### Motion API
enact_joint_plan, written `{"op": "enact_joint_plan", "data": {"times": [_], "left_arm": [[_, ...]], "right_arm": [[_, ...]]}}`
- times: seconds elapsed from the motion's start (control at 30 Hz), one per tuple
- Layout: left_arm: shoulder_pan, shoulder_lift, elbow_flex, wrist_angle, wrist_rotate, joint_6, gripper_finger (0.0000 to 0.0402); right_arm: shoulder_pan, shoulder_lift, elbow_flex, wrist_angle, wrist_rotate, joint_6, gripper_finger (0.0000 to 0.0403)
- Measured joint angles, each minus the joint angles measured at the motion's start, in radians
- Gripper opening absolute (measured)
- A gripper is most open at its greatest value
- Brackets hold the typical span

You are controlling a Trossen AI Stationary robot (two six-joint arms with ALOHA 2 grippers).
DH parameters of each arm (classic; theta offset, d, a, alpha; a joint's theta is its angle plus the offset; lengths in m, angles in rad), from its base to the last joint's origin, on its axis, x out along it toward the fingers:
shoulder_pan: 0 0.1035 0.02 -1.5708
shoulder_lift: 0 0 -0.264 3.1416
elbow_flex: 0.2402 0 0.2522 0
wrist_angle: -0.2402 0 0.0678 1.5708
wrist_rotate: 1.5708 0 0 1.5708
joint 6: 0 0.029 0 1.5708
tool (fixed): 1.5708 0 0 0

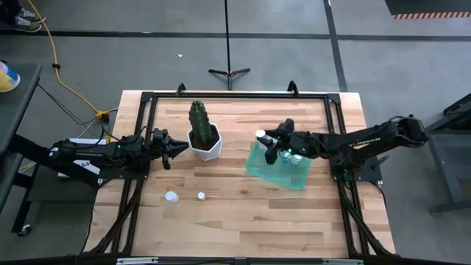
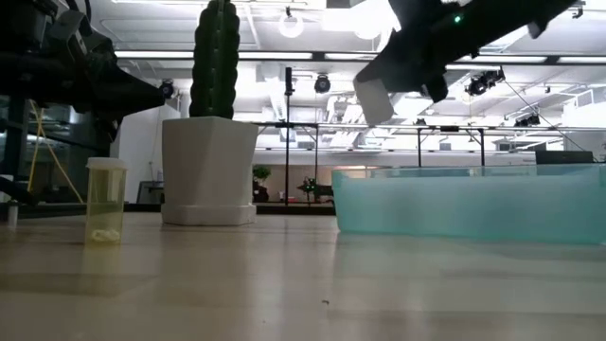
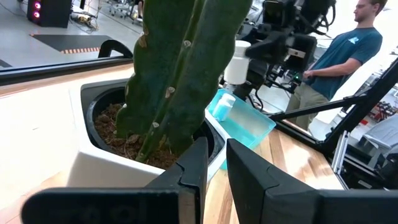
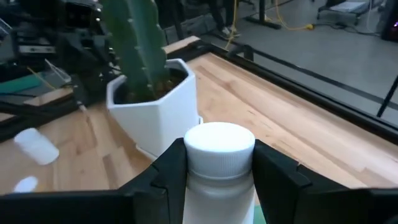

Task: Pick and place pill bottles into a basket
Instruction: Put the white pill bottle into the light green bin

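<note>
My right gripper [image 1: 266, 138] is shut on a white pill bottle [image 4: 219, 163], which hangs in the air over the far left corner of the teal basket [image 1: 278, 171]. Another bottle [image 3: 224, 107] lies inside the basket. Two more bottles [image 1: 171, 196] [image 1: 201, 196] rest on the table nearer the front; one of them shows upright in the low view [image 2: 104, 201]. My left gripper [image 1: 182, 149] waits level beside the white cactus pot [image 1: 206, 143], a narrow gap between its fingers and nothing in it. My right gripper pinches the bottle's body just below the white cap [image 4: 219, 180] between its two fingers [image 4: 168, 177], one on each side. The fingers come nearly level from the table's right side. The bottle hangs clear of the basket and table, tilted, cap uppermost [image 2: 374, 99].
The pot with its tall cactus [image 2: 216, 57] stands between the two arms, left of the basket. Black frame rails [image 1: 235, 94] run along the table's edges. A person [image 3: 348, 56] stands in the room beyond the table's right side.
</note>
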Motion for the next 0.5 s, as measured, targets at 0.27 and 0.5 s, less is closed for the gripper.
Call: {"op": "enact_joint_plan", "data": {"times": [0.27, 0.5], "left_arm": [[0.000, 0.000, 0.000, 0.000, 0.000, 0.000, 0.0097], [0.000, 0.000, 0.000, 0.000, -0.001, 0.000, 0.0097]], "right_arm": [[0.088, 0.040, -0.060, 0.076, 0.152, 0.067, 0.0143], [0.138, 0.148, -0.129, 0.317, 0.166, 0.064, 0.0139]]}}
